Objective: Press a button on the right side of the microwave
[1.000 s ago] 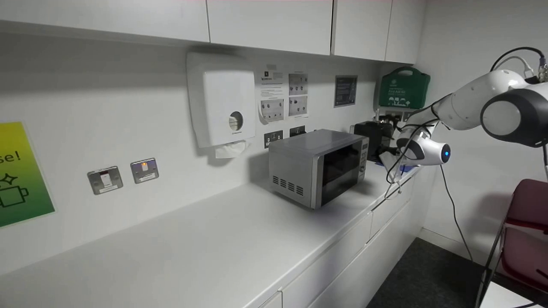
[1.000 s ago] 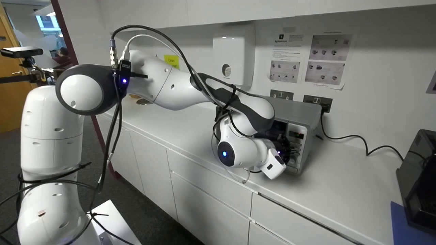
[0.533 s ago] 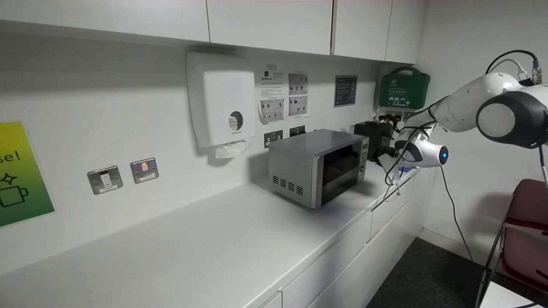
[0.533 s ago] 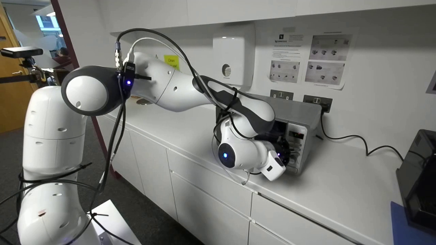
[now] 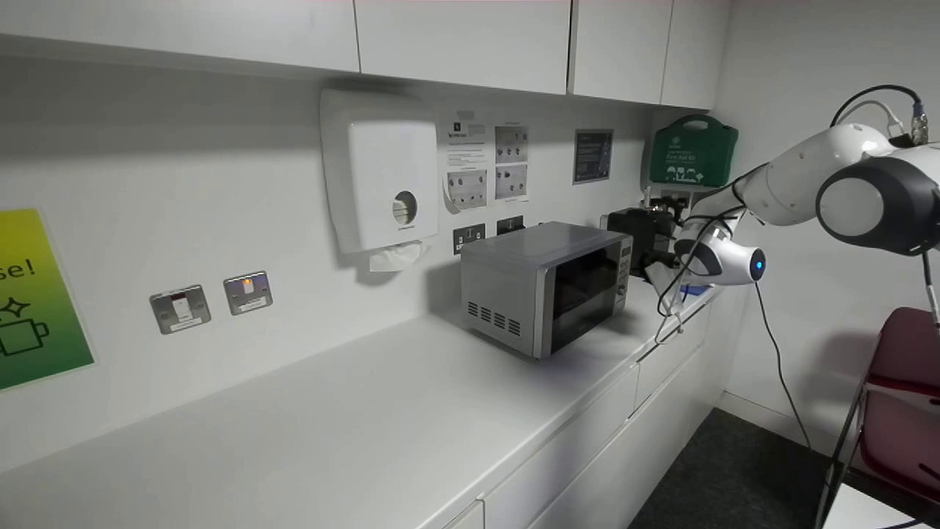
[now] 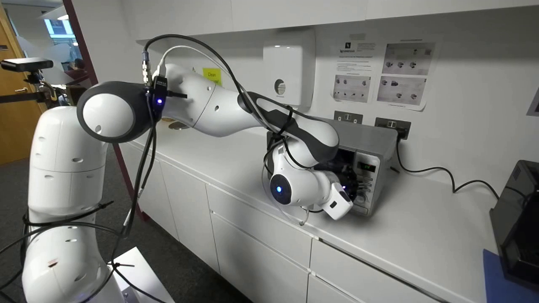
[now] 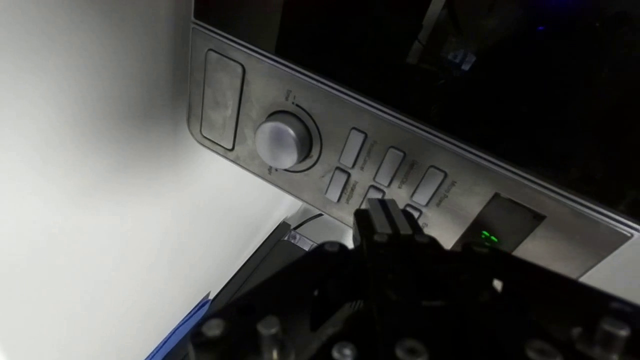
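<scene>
The grey microwave (image 5: pixel 507 275) stands on the counter, with a dark glass window and a narrow control strip; it also shows in an exterior view (image 6: pixel 362 132), partly hidden by my arm. In the wrist view the control strip (image 7: pixel 310 107) lies slanted, with a round knob (image 7: pixel 283 140), several pale buttons (image 7: pixel 390 166) and a display with green marks (image 7: pixel 500 222). My gripper (image 7: pixel 389 215) is shut and empty, its fingertips together. They overlap the lower row of buttons and partly hide two of them. I cannot tell whether they touch the strip.
A black machine (image 6: pixel 522 219) stands beside the microwave, with a blue sheet (image 6: pixel 499 275) by it. A white dispenser (image 5: pixel 389 176) hangs on the wall. A power cable (image 6: pixel 433 169) runs along the counter (image 5: pixel 352 426). Cupboards (image 5: pixel 470 40) hang above.
My wrist has shifted slightly toward the microwave. The arm's elbow has moved slightly forward and down over the last second. The microwave has not moved.
</scene>
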Available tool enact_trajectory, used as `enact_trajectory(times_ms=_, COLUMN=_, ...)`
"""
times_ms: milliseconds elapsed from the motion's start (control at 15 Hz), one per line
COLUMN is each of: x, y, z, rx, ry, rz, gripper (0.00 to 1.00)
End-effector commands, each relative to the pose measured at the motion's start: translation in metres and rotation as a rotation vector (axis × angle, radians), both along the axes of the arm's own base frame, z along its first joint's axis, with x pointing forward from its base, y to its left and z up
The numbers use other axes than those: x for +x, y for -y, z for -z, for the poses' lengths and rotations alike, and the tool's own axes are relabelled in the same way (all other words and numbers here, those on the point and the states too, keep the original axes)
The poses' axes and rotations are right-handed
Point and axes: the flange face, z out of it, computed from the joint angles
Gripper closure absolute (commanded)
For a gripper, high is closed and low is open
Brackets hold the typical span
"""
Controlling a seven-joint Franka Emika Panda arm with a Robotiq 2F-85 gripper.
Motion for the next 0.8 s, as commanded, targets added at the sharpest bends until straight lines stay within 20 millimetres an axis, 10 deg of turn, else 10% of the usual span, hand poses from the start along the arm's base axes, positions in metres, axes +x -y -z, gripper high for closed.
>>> enact_trajectory(times_ms=0, x=0.010, y=0.001, z=-0.010, rx=-0.015, ry=0.022, rz=0.004, gripper=1.00)
enact_trajectory(times_ms=733, x=0.018, y=-0.005, z=0.001, rx=-0.015, ry=0.002, rz=-0.002, gripper=1.00)
